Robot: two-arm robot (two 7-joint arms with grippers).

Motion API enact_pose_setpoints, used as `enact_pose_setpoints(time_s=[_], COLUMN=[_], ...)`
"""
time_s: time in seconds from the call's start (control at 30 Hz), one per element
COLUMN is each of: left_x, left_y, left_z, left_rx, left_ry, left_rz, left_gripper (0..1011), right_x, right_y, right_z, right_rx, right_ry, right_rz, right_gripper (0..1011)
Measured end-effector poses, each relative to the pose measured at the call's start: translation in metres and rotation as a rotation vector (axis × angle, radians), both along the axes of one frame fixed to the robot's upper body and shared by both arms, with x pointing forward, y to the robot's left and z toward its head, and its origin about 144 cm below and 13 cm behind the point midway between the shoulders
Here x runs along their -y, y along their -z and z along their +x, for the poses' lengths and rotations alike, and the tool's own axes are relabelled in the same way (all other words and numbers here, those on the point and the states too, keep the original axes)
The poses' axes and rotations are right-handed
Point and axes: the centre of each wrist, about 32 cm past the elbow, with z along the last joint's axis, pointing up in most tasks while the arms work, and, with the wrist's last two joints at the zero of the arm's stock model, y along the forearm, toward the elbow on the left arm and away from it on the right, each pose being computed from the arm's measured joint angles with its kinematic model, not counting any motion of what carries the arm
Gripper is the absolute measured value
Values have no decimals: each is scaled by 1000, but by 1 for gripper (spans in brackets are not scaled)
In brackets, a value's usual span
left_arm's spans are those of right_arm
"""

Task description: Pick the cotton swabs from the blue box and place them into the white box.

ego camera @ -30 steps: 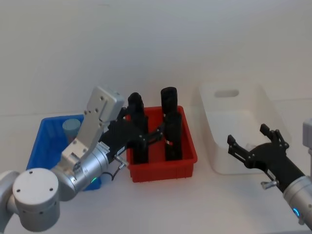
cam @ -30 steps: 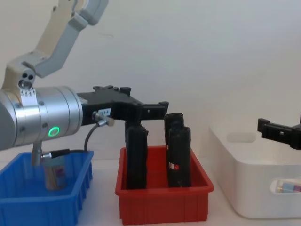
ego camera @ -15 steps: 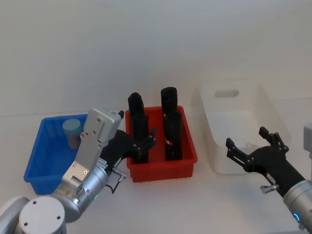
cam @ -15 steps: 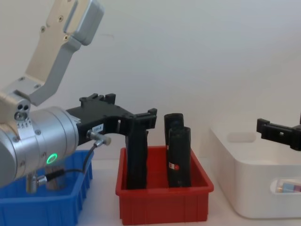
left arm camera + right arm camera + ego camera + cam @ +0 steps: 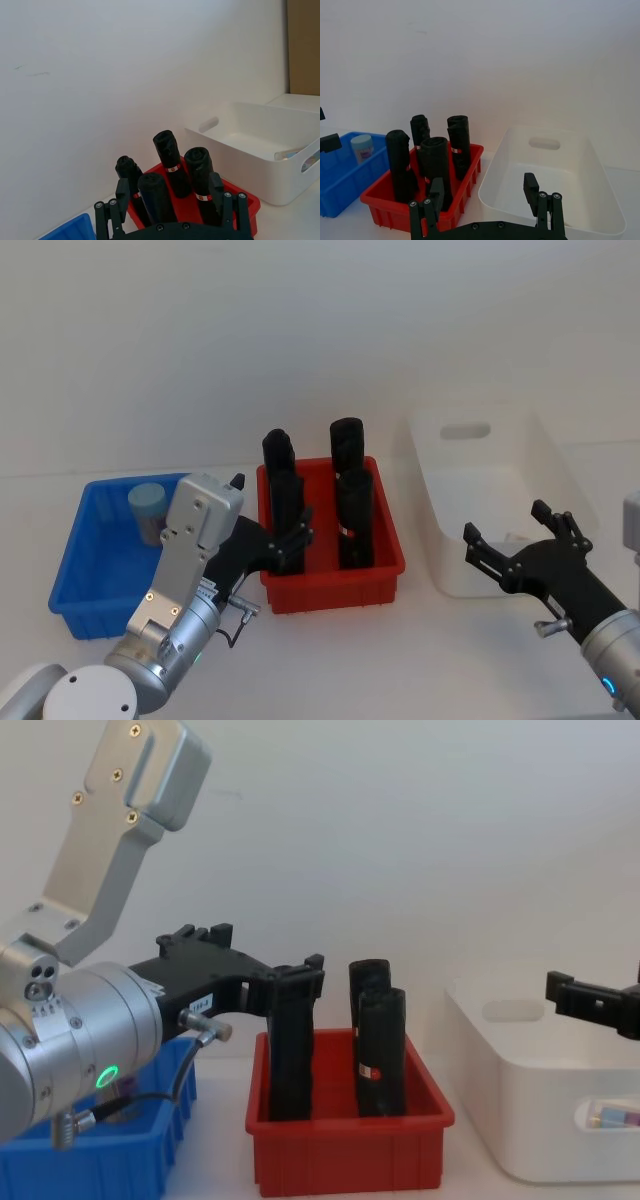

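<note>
Cotton swabs sit in blue box and white box; left gripper and right gripper jaws apart.

The head view looks down on the red tray, with the white box at 3 o'clock and the blue box at 9. The chest view faces the tray low and close, and both wrist views share it.

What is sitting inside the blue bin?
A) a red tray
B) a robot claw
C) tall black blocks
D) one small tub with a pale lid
D: a single cotton swab tub with a pale blue-grey lid stands at the far end of the blue box.
</note>
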Motion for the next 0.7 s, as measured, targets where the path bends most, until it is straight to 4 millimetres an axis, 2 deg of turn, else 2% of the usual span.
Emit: enact_pose_setpoints(time_s=[0.7], left_x=[0], left_y=[0], left_z=[0], left_rx=[0], left_ry=[-1], left_rz=[-1], left_gripper=[1003], right_x=[0], right_y=[0], right_z=[0], right_rx=[0], right_ry=[0], right_rz=[-1], right_gripper=[1001])
